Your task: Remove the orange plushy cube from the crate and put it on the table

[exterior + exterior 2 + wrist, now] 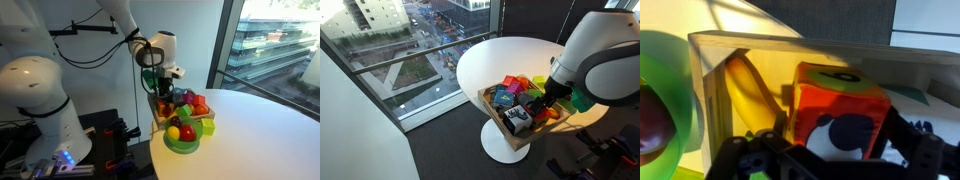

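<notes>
The orange plushy cube (840, 115) fills the wrist view, with a black-and-white panda patch on its facing side. It sits in the light-wood crate (760, 48) beside a yellow banana (750, 95). My gripper (830, 158) is open, and its dark fingers (912, 148) stand on either side of the cube, about level with the crate's rim. In both exterior views the gripper (164, 88) (546, 98) reaches down to the crate (160, 116) (500, 122), which stands at the edge of the round white table (265, 130) (490, 60). The crate holds several coloured toys.
A round green bowl (182, 143) (584, 100) (662, 70) holding a red apple stands right next to the crate. The table's edge runs close by the crate. A large window lies beyond the table.
</notes>
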{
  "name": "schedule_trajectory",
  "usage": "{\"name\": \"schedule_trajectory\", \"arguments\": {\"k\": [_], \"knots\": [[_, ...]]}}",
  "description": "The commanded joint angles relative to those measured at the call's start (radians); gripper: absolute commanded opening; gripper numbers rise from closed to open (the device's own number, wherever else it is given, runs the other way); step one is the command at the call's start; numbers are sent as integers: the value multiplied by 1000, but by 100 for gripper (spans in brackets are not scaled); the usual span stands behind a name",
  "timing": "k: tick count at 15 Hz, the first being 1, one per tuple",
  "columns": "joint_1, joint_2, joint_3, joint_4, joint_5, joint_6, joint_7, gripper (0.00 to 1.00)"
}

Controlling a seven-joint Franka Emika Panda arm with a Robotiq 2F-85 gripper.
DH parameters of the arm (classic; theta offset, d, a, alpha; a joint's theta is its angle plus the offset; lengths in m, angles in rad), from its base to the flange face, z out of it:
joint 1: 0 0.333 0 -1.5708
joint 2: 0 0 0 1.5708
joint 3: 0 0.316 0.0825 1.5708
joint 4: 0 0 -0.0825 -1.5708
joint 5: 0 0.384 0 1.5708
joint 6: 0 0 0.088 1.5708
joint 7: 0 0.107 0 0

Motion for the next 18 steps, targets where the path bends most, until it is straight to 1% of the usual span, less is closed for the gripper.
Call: {"name": "schedule_trajectory", "arguments": {"k": [1, 13, 14, 15, 16, 17, 18], "knots": [[14, -1, 2, -2, 31, 13, -29, 100], [12, 40, -2, -7, 2, 16, -15, 100], [12, 37, -3, -8, -2, 15, -12, 75], [11, 35, -5, -8, -9, 12, -8, 73], [10, 30, -6, -7, -10, 6, -7, 67], [8, 21, -9, -7, -17, -1, -4, 58], [7, 12, -12, -8, -27, -10, 2, 56]]}}
